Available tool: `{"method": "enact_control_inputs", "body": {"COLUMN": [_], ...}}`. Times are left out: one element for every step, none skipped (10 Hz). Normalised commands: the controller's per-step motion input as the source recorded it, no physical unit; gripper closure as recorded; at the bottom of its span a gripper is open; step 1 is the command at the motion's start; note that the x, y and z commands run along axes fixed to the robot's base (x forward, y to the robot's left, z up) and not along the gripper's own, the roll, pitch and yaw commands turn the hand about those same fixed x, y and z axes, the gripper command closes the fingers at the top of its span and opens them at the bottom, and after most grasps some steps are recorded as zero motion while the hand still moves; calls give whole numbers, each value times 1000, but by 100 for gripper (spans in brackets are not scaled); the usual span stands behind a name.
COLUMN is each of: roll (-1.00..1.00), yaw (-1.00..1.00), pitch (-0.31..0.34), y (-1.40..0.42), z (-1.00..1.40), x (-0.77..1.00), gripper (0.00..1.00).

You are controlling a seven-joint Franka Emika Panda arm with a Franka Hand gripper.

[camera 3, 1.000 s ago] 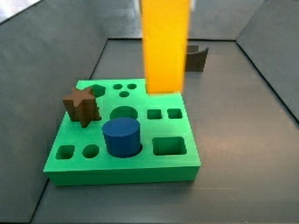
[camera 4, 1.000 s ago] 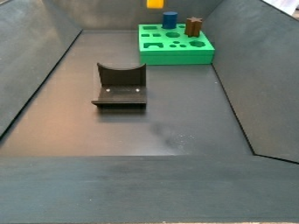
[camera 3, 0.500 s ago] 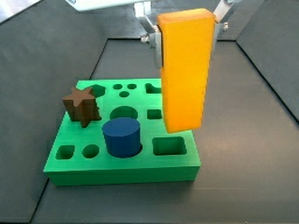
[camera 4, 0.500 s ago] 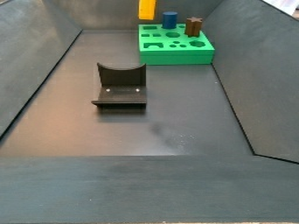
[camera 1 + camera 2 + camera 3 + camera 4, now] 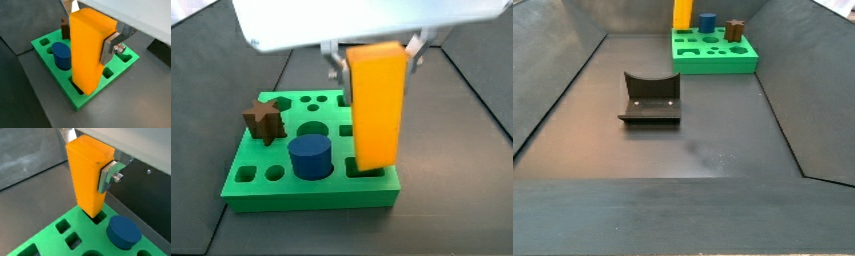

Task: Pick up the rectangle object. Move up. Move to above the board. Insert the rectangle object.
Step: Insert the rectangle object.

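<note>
My gripper [image 5: 90, 27] is shut on the rectangle object [image 5: 90, 55], a tall orange-yellow block held upright. A silver finger [image 5: 110, 47] presses its side. The block's lower end is just above a rectangular hole at a corner of the green board [image 5: 87, 97]. It shows the same in a wrist view [image 5: 88, 175] and in both side views [image 5: 378, 105] [image 5: 683, 13]. The gripper also shows in a side view [image 5: 372, 48]. A blue cylinder [image 5: 310, 157] and a brown star-shaped block [image 5: 262, 119] stand in the board [image 5: 305, 195].
A dark grey U-shaped block [image 5: 651, 98] lies on the bin floor, well away from the board [image 5: 714, 55]. Sloping grey walls [image 5: 560, 90] enclose the floor on all sides.
The gripper has lowered the rectangle object towards the near corner hole, and its lower end is now just above the hole.
</note>
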Motion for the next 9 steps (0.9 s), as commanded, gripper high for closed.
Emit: {"method": "enact_control_inputs", "body": {"roll": [343,126,19,113,231,194,296,263,261], "yaw": [14,23,0,0,-80,-146,-20,0,0], "pitch": [-80,0,-27,1,99,69,86,107,209], "y": [0,0,-6,0,0,-137,-397,-517,-466], "z": [-594,-277,0,-209,-329,-440,-654,-551,-497], "x": [-383,-217,-6,-86,-257,-66,211,623,680], "gripper": [100,100,100,100,100,100,100,100,100]}}
